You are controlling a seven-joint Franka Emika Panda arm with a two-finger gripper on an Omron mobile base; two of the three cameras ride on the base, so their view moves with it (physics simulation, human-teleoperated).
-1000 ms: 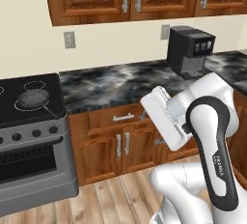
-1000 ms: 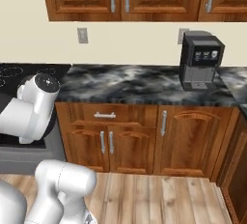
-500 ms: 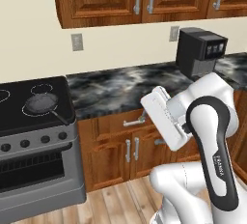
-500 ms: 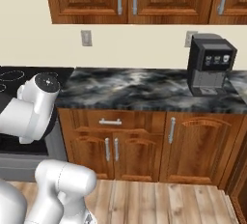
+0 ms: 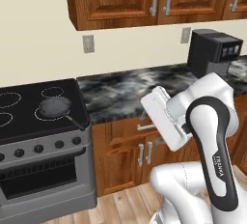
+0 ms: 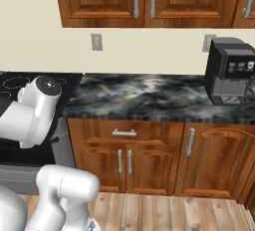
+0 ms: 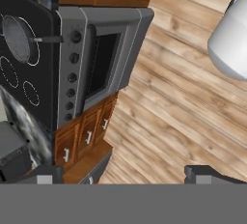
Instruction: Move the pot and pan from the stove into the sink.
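Folded up tight above the base, elbow high, forearm doubled back, hand tilted downward. Gripper (image 7: 128, 174) with jaws spread wide and nothing between the two dark fingertips (image 7: 201, 174).

Glossy black glass stove (image 5: 34, 117), marbled counter (image 5: 125, 90)

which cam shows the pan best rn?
Left base view: the pan sits whole on the stove's front right burner, handle pointing toward the front edge. The hand view shows it small and rolled sideways. In the right base view the arm covers that burner.
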